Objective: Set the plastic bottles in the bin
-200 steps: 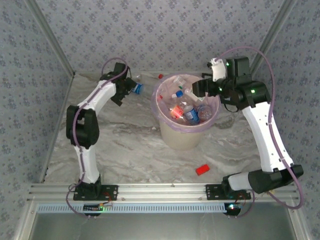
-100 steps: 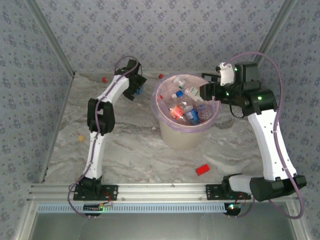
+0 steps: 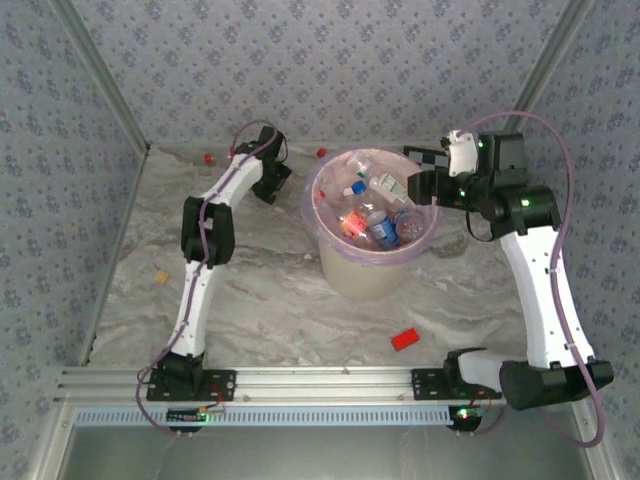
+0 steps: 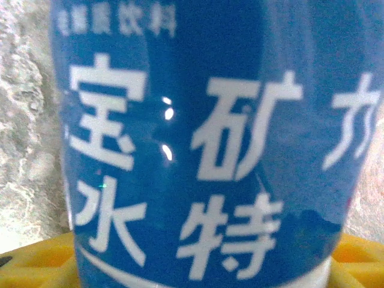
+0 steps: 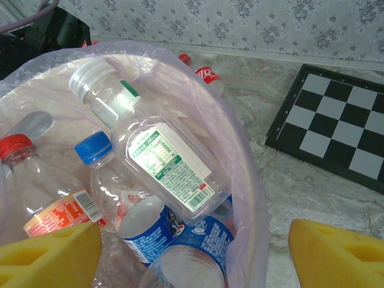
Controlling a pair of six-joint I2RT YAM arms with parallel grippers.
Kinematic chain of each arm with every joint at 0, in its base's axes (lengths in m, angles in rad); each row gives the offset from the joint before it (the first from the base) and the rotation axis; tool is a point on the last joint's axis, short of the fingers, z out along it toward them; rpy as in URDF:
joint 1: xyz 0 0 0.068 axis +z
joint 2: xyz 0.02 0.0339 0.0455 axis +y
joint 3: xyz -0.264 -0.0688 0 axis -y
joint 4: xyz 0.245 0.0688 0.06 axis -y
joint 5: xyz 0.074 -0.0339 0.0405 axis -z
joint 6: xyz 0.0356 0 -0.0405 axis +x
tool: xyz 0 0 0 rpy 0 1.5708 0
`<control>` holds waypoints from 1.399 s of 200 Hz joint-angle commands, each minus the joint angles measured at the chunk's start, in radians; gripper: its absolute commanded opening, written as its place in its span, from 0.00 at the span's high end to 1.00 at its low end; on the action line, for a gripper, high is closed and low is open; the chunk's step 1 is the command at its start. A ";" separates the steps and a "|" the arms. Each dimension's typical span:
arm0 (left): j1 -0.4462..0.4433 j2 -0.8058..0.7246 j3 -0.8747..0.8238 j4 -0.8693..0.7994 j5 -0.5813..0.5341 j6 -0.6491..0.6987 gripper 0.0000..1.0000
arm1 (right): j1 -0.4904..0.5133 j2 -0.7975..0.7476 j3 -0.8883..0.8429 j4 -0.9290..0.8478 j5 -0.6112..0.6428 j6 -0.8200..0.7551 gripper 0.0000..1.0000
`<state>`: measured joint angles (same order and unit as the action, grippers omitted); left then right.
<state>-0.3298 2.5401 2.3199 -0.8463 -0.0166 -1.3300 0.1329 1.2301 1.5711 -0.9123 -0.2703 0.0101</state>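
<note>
Nearest, at the lower middle of the top view, one red block (image 3: 404,339) is lying on the marbled counter (image 3: 270,300) with wide open room all around it. One small orange scrap (image 3: 160,275) is lying toward the left edge. Past them, at centre frame, the bin (image 3: 352,285) is standing upright, its pink liner folded over the rim. The right gripper (image 5: 192,255) is hovering over the bin's right rim, spread wide and holding nothing. Its yellow pads (image 5: 48,258) are sitting in the lower corners of the wrist view. Below it at least six bottles (image 5: 171,168) are lying piled inside the bin: two with blue labels, one red-capped, one blue-capped, one white-capped and one with a green-and-white label. Farther off, at the upper left of the bin, the left gripper (image 4: 192,267) is bracketing one blue-labelled bottle (image 4: 204,138), a pad on either side. Whether it is squeezing the bottle I cannot tell. Behind the bin one red-capped bottle (image 5: 207,78) is lying on the counter. A checkerboard (image 5: 336,132) is lying at the far right, and one red-capped bottle (image 3: 208,157) is lying near the back wall at upper left.
</note>
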 commanded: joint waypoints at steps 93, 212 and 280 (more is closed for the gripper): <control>-0.026 -0.556 -0.405 0.119 -0.154 0.127 0.43 | -0.024 0.002 0.017 0.015 -0.011 0.015 0.17; -0.374 -1.079 -0.515 0.193 -0.135 0.355 0.56 | -0.010 0.100 0.084 0.104 -0.026 0.089 0.18; -0.579 -0.827 -0.375 0.217 -0.175 0.304 0.56 | 0.039 0.101 0.119 0.083 0.002 0.084 0.19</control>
<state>-0.8684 1.6520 1.8862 -0.6460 -0.1703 -0.9977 0.1658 1.3403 1.6436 -0.8200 -0.2798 0.0898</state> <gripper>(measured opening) 0.462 0.816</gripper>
